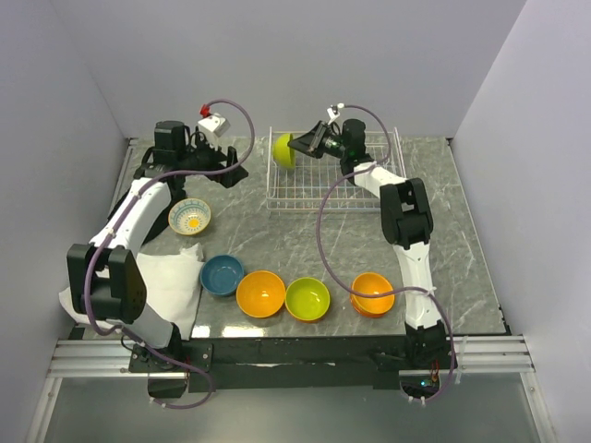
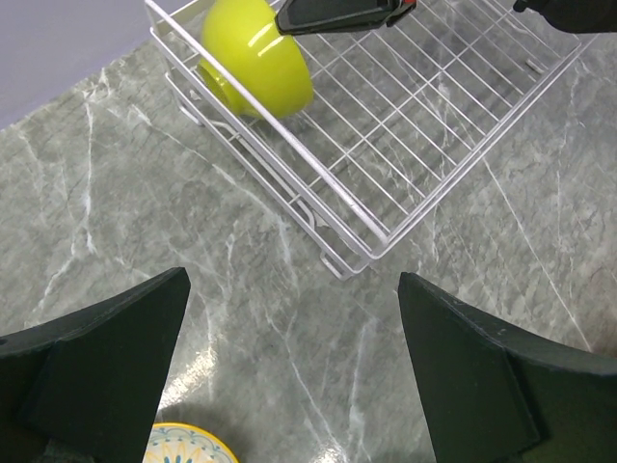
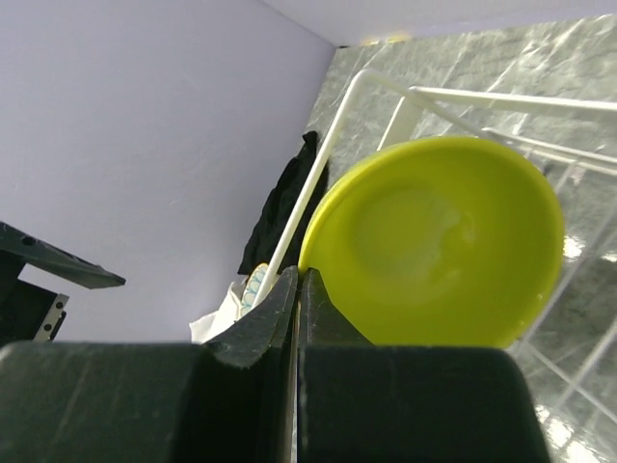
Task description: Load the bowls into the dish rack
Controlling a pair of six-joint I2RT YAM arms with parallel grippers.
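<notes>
A grey marbled table (image 1: pixel 462 231) is enclosed by pale lilac walls. A white cloth (image 1: pixel 175 277) is spread at its lower left, partly under the left arm's elbow. The dish rack (image 1: pixel 305 185) is set in the upper centre of the top view, and the right arm's cable is looped across its front edge.

Six bowls are counted. One lime green bowl (image 1: pixel 283 150) is stood on edge inside the rack, at its left end. Five are seen on the table. A white patterned bowl (image 1: pixel 189 216) lies at the left, just above the cloth. A row along the lower part is made up of a teal-blue bowl (image 1: pixel 222 274), an orange bowl (image 1: pixel 260 293), a second lime green bowl (image 1: pixel 307 298) and a second orange bowl (image 1: pixel 373 293).

The right arm is stretched up from the lower right and bent leftward over the rack. The right gripper (image 3: pixel 297 285) is pressed together, its tips at the upright bowl's rim; whether the rim is pinched cannot be told.

The left arm is folded up the left side, its wrist turned rightward. The left gripper (image 2: pixel 292 280) is held above the table between the patterned bowl and the rack, spread wide, with bare table and the patterned bowl's rim seen between its fingers.
</notes>
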